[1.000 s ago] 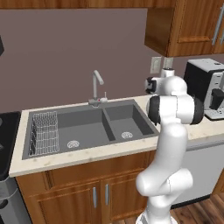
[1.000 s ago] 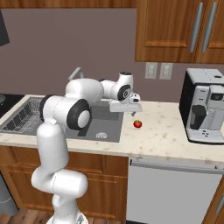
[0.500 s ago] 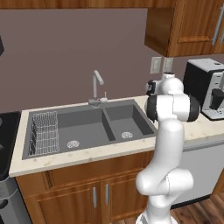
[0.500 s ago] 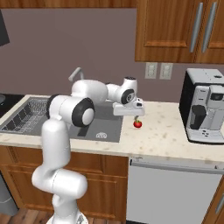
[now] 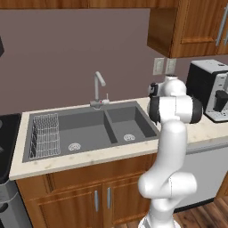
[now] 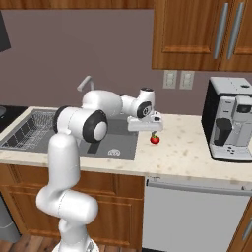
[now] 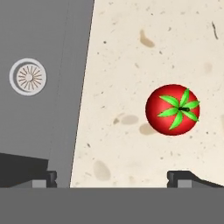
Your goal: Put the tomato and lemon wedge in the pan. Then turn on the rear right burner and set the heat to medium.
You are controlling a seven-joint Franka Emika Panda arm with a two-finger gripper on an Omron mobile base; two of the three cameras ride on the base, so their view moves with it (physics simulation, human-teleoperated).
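On the counter point(image 6: 197, 157), tomato point(image 7: 173, 109) under gripper point(image 7: 118, 177).

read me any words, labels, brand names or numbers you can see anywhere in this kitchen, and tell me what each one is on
No readable text anywhere in these pictures.
coffee machine: no brand or label shows on its front.
wall outlets: plain plates, no markings.
tomato: green leaves on top, no sticker.
sink, cabinets, dishwasher front: no lettering.
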